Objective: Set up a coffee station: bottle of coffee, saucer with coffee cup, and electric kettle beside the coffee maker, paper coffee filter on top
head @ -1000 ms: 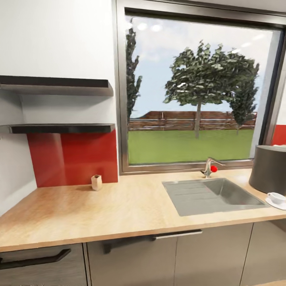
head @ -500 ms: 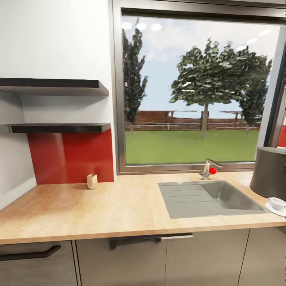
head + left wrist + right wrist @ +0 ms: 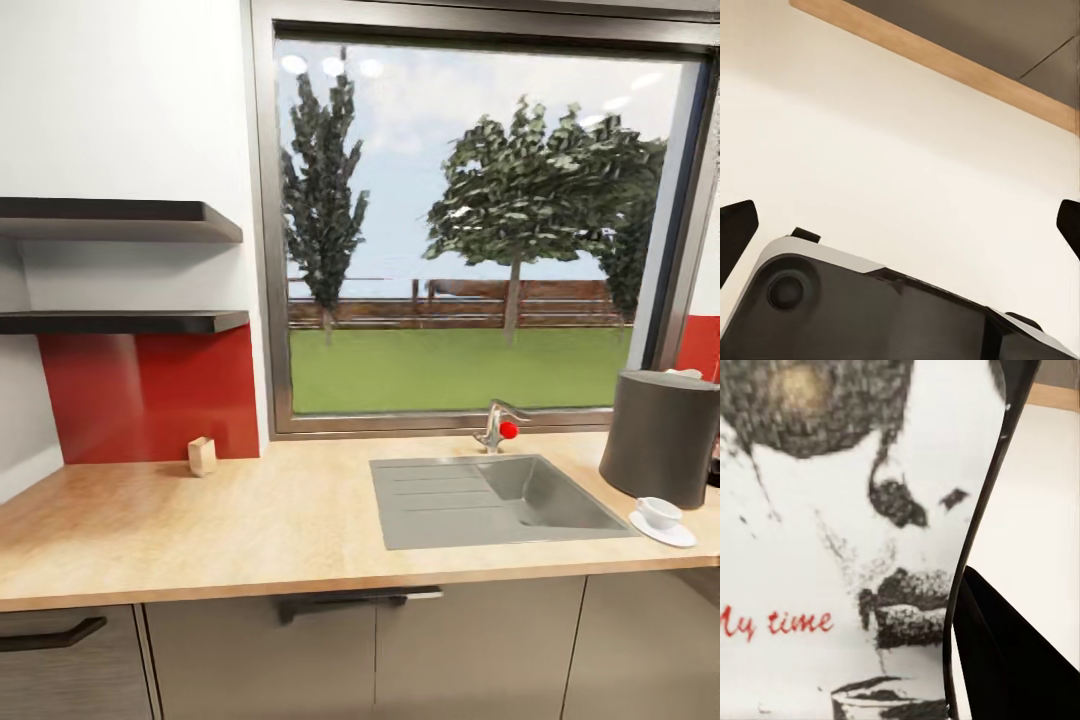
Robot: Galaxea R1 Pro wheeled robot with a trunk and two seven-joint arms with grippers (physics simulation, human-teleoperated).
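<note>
Wooden countertop (image 3: pixel 250 520) holds sink (image 3: pixel 490 500), saucer (image 3: pixel 664 532).

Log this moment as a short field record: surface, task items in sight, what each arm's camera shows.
surface: wooden countertop with a sink set in it and a faucet behind
coffee maker: dark cylinder at the counter's right end
cup and saucer: white coffee cup sits on the saucer, in front of the coffee maker
shelves: two dark wall shelves, nothing visible on them
other: small tan object by the red backsplash
left wrist: fingers spread wide, nothing between
right wrist: printed label reading "My time" up close; grip cannot be judged
</note>
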